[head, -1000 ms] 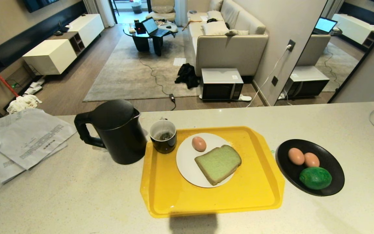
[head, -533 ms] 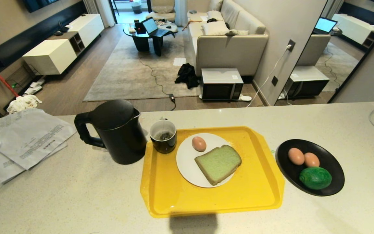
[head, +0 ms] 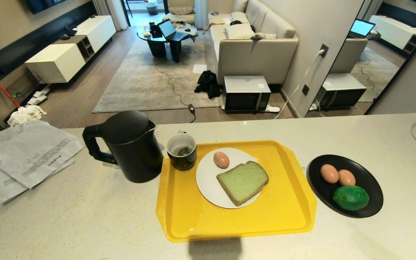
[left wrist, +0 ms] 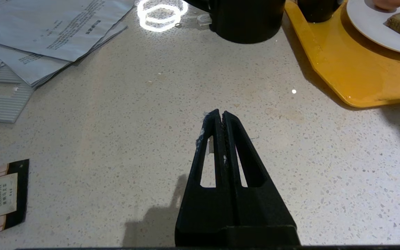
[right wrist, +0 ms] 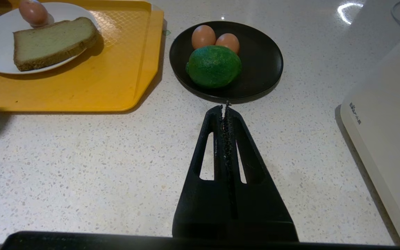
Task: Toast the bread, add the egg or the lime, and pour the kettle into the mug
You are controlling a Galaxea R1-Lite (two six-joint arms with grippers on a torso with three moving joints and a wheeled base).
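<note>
- Yellow tray [head: 287,216] lies mid-surface before me; on it, a white plate [head: 206,180] carries the bread [head: 243,182] with one egg [head: 221,159] just beside its far edge.
- The mug [head: 182,151], a tea bag inside, stands on the tray's far left corner; the kettle [head: 130,144] stands upright on the speckled surface [head: 85,216], just left of the mug.
- Black plate [head: 368,182], right of the tray, holds two eggs [head: 337,175] and the lime [head: 351,197].
- Papers [head: 31,155] lie at far left.
- My left end effector [left wrist: 221,114] hovers over bare surface, fingers pressed together, empty.
- My right end effector [right wrist: 225,108] likewise pressed together, empty, near the black plate's rim.
</note>
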